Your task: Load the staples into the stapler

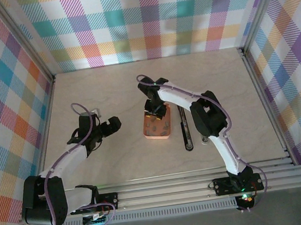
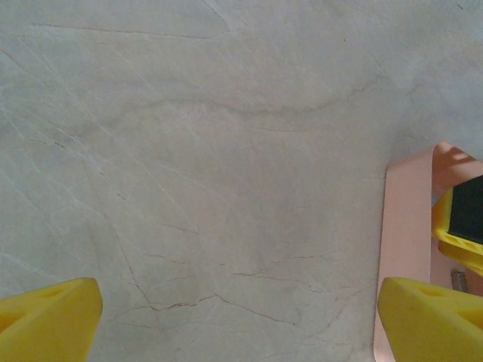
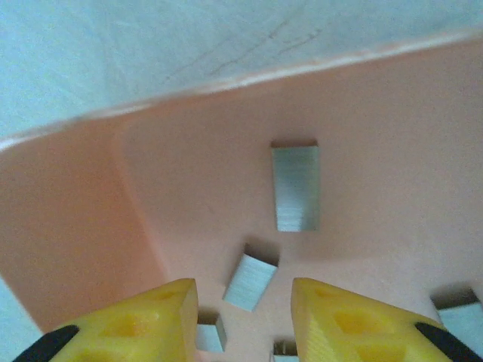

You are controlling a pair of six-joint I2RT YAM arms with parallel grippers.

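Now | left claw (image 2: 238, 302) wide open, empty | right claw (image 3: 241, 290) part-open over staples (image 3: 294, 197) in tray (image 3: 377, 113) | stapler (image 1: 186, 130) beside tray

Salmon-orange tray (image 3: 75, 226), silver-grey brushed staples (image 3: 295, 188), yellow fingertips (image 3: 143, 324) on the right pincer (image 3: 243, 294), pale beige desk (image 2: 226, 151) with thin dark veining, black stapler (image 1: 187, 132), pastel plaid walls (image 1: 150, 19) at twelve o'clock.

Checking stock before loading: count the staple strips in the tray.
At least 7 strips, 5 of them in the right wrist view: one central, one tilted below it, two small ones between the fingers, one far right. Fingers may hide more.
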